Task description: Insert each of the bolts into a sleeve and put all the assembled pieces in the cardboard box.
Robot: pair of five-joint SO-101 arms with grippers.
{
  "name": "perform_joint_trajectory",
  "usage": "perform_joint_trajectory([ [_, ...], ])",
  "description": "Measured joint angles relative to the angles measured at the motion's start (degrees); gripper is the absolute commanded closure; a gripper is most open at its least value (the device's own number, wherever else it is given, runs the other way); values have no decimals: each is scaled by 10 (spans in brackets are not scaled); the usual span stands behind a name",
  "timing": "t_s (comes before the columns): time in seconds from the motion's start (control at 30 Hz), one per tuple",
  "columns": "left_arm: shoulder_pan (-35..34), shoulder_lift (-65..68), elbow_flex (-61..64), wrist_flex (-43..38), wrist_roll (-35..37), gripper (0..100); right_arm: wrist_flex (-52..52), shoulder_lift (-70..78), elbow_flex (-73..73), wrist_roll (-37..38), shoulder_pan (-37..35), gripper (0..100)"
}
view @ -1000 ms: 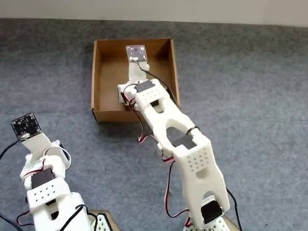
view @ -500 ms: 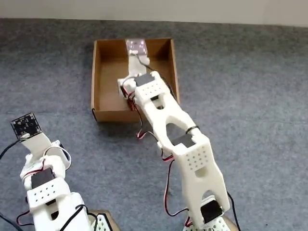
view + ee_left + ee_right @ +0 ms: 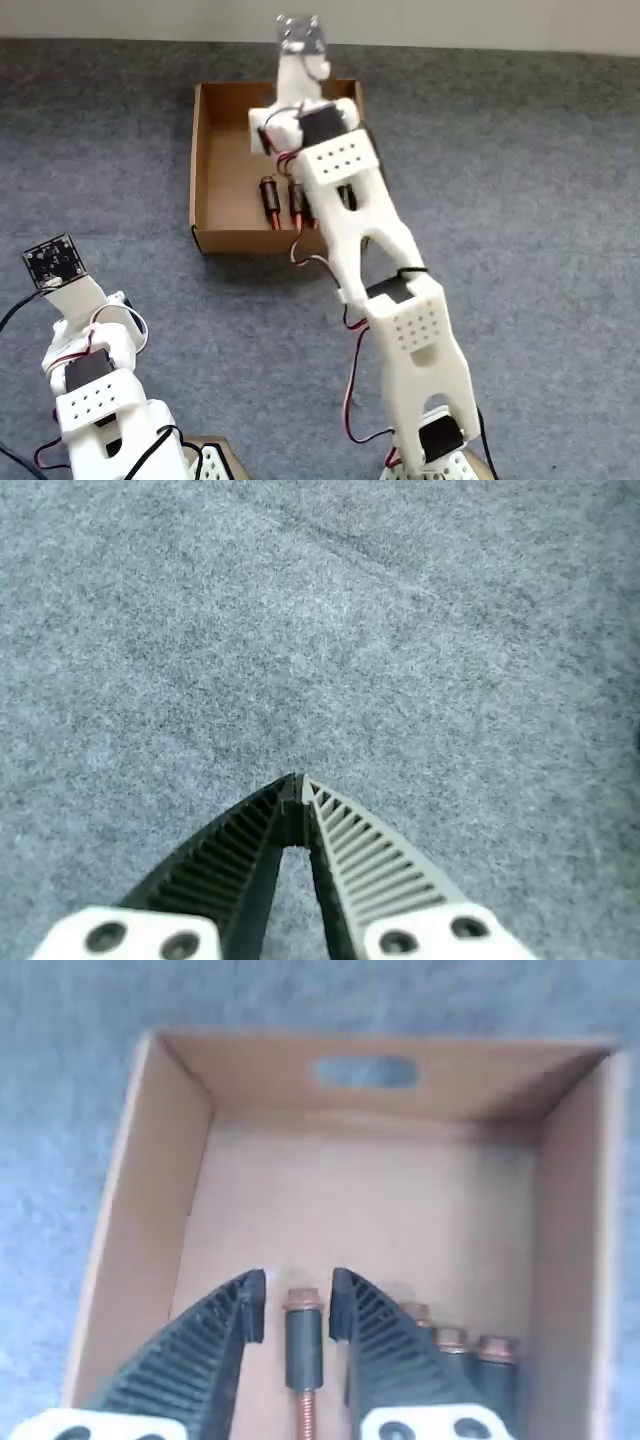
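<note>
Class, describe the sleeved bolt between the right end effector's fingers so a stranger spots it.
Find the cardboard box on the carpet. By the wall opposite its handle hole lies the sleeved bolt, alone inside the open right end effector, apart from several bunched neighbours.

Sleeved bolts (image 3: 303, 1345) (copper heads, black sleeves) lie flat on the floor of the open cardboard box (image 3: 150, 1210).

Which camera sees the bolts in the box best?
Right wrist view: a sleeved bolt shows between the open jaws, more beside it. In the high view the arm covers some. The left wrist view faces carpet.
</note>
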Motion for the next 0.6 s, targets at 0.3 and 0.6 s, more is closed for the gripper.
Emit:
perform_joint_trajectory([
  [0.3, 0, 0, 0, 0, 0, 987, 188, 4, -209, 0, 69, 909],
  [0.6, 0, 0, 0, 0, 0, 987, 246, 4, -315, 0, 85, 993],
])
